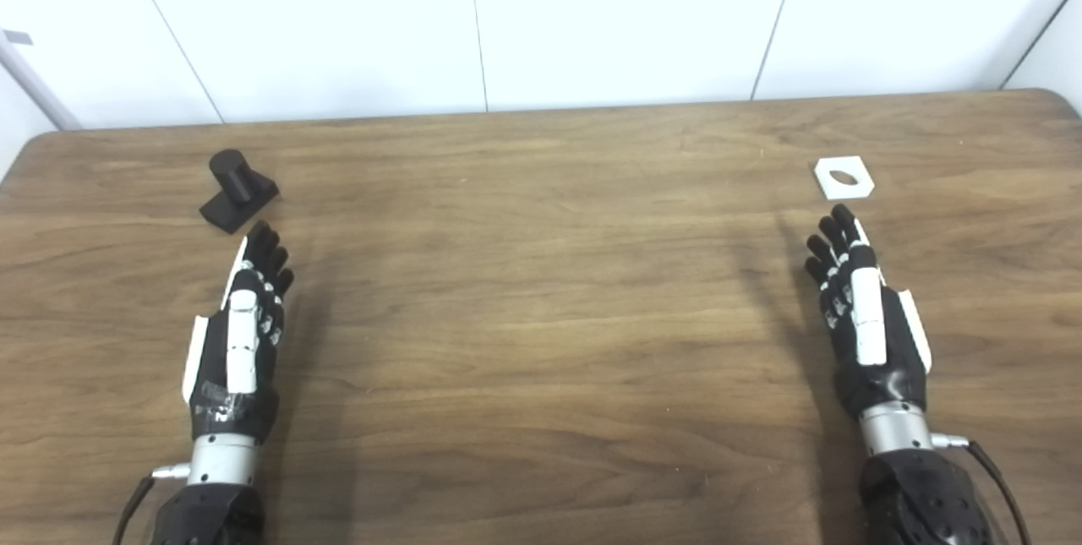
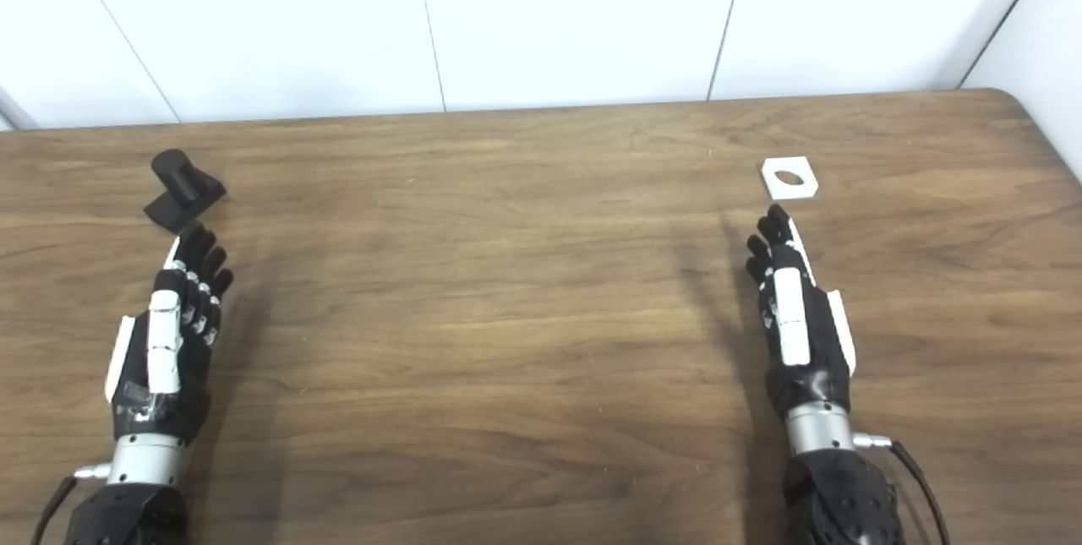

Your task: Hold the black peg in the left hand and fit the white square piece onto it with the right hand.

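The black peg (image 1: 237, 188), a short cylinder on a square base, rests on the wooden table (image 1: 541, 317) at the far left. My left hand (image 1: 245, 317) is open and empty, its fingertips (image 1: 266, 241) just short of the peg. The white square piece (image 1: 844, 177), flat with an oval hole, lies on the table at the far right. My right hand (image 1: 862, 317) is open and empty, its fingertips (image 1: 837, 224) a little nearer than the white piece. Both hands stand edge-up, fingers pointing away from me.
A white panelled wall (image 1: 541, 21) rises behind the table's far edge. The table's rounded far corners show at left and right. Both forearms come in from the bottom edge.
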Tool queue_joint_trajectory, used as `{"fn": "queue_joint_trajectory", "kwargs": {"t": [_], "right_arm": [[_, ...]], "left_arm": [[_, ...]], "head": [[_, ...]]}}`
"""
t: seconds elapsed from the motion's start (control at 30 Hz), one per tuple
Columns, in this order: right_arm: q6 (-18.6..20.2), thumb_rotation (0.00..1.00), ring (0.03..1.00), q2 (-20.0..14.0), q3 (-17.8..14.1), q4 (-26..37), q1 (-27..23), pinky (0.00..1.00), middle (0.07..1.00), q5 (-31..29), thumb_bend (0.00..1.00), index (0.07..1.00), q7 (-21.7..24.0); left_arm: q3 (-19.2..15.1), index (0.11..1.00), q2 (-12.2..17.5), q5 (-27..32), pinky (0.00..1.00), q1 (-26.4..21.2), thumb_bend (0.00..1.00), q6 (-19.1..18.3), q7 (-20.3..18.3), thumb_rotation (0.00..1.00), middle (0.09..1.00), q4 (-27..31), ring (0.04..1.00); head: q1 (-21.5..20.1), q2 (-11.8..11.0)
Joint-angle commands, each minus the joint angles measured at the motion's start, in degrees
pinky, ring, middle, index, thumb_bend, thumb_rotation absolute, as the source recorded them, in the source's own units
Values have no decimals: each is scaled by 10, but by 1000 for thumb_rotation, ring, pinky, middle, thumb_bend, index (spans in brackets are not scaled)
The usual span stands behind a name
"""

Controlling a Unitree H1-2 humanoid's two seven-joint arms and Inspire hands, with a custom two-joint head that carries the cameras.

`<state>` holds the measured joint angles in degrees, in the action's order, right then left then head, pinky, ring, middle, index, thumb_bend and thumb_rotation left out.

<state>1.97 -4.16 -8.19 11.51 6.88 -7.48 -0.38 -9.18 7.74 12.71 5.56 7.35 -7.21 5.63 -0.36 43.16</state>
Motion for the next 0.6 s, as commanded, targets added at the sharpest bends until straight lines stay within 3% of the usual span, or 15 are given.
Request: {"fn": "queue_joint_trajectory", "kwargs": {"t": [0.0, 0.27, 0.57], "right_arm": [[-12, 934, 951, -1, -4, 14, -6, 963, 966, -6, 472, 955, 1], [-33, 936, 955, -12, -9, -10, 2, 965, 962, -12, 442, 951, 12], [-65, 905, 945, -19, -7, -35, 8, 958, 951, -11, 446, 944, 20]], "left_arm": [[8, 1000, -8, -6, 1000, 3, 407, 6, 3, 914, 993, -7, 1000], [16, 990, -21, -24, 1000, 10, 419, 25, 7, 907, 991, -19, 998], [22, 985, -31, -31, 1000, 14, 444, 48, 8, 895, 988, -40, 997]], "head": [[1, -1], [53, -43], [82, -90]]}}
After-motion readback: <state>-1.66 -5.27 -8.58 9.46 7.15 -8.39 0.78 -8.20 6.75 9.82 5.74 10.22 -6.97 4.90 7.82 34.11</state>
